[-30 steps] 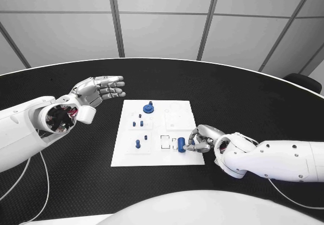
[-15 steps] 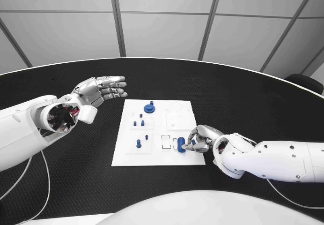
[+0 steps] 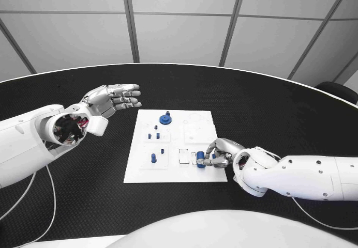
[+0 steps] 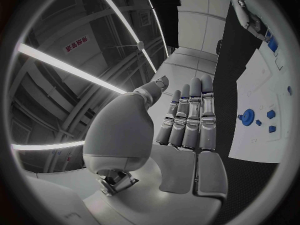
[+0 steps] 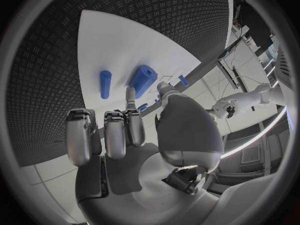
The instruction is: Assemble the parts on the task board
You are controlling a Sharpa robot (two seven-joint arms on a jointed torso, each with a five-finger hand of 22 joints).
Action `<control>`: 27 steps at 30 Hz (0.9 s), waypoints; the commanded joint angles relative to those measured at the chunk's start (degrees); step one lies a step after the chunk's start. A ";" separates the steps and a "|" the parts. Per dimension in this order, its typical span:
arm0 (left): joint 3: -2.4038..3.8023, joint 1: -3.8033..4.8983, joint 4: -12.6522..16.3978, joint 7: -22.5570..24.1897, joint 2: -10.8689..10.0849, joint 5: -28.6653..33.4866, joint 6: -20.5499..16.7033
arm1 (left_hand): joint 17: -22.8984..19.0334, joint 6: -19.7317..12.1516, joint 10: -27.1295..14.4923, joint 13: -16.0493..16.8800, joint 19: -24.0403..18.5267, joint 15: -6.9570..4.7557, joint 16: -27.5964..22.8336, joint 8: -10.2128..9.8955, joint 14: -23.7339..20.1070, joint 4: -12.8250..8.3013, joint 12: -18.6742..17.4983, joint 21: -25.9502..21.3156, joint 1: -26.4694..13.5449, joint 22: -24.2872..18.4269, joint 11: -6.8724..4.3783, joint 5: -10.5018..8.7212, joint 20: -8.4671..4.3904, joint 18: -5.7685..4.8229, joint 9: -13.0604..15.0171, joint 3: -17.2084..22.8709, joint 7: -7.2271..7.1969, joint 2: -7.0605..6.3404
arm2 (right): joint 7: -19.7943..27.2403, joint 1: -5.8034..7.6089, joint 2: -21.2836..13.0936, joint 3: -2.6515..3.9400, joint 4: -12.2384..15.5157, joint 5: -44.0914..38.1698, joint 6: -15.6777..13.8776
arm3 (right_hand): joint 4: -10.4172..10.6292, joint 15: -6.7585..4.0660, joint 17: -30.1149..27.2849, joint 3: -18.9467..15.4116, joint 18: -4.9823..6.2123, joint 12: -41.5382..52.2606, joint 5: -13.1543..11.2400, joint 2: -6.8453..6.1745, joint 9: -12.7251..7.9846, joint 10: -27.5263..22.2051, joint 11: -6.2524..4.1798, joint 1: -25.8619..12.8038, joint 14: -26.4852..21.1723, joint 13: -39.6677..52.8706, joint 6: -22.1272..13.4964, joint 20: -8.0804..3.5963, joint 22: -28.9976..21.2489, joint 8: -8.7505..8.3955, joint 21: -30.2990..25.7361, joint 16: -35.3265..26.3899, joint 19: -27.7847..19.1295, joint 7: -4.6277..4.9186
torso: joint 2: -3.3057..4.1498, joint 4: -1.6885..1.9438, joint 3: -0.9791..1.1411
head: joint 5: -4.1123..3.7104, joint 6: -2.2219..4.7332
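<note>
The board (image 3: 174, 147) lies in the middle of the black surface (image 3: 283, 108), and the work on it looks partly done. Toward its far edge a round blue part (image 3: 164, 120) stands seated, and nearer the middle several small pegs (image 3: 153, 136) stand upright in their places. By the board's near right corner, a larger blue cylinder (image 3: 201, 158) lies with the right hand (image 3: 220, 155) touching it, fingertips curled beside it; I cannot tell whether it is truly grasped. A thinner blue rod (image 5: 105, 83) lies flat just beside the cylinder. Both seem yet to be placed. The left hand (image 3: 112, 98) hovers off the board's far left corner, released, fingers apart, holding nothing.
</note>
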 commanded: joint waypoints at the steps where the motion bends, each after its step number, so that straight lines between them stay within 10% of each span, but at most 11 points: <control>1: 0.00 0.00 -0.01 -0.03 0.02 0.00 0.02 | 0.07 -0.45 -0.45 -0.06 0.40 0.25 -0.31 -0.39 0.04 0.28 0.29 -0.28 -0.23 -0.05 -0.06 -0.23 0.03 0.64 -0.09 -0.12 -0.10 0.11 | -0.32 0.00 0.37 0.01 -0.44 0.00 0.87 | 0.11 0.51 14.67 -0.42 -0.37 -0.40 0.31 -0.02 0.11 2.76 0.55 -0.62 5.95 10.79 -0.52 0.35 14.13 -0.29 -0.26 -0.18 5.47 0.06 | 0.04 0.03 -0.01 | 0.02 0.00; 27: 0.00 0.01 0.11 -0.51 -0.02 -0.01 0.25 | 0.12 -0.49 -0.56 -0.07 0.45 0.28 -0.33 -0.40 0.00 0.47 0.36 -0.47 -0.36 -0.17 -0.04 -0.24 0.07 0.64 -0.10 -0.23 -0.09 0.11 | -2.56 0.01 2.29 0.05 -3.15 -2.01 1.21 | -2.56 0.47 14.99 2.15 -0.51 -0.35 1.48 3.01 0.89 2.94 0.48 6.89 6.03 11.21 0.04 0.37 14.52 -1.36 0.30 -0.01 5.62 0.03 | 0.03 -0.18 0.13 | 0.47 0.00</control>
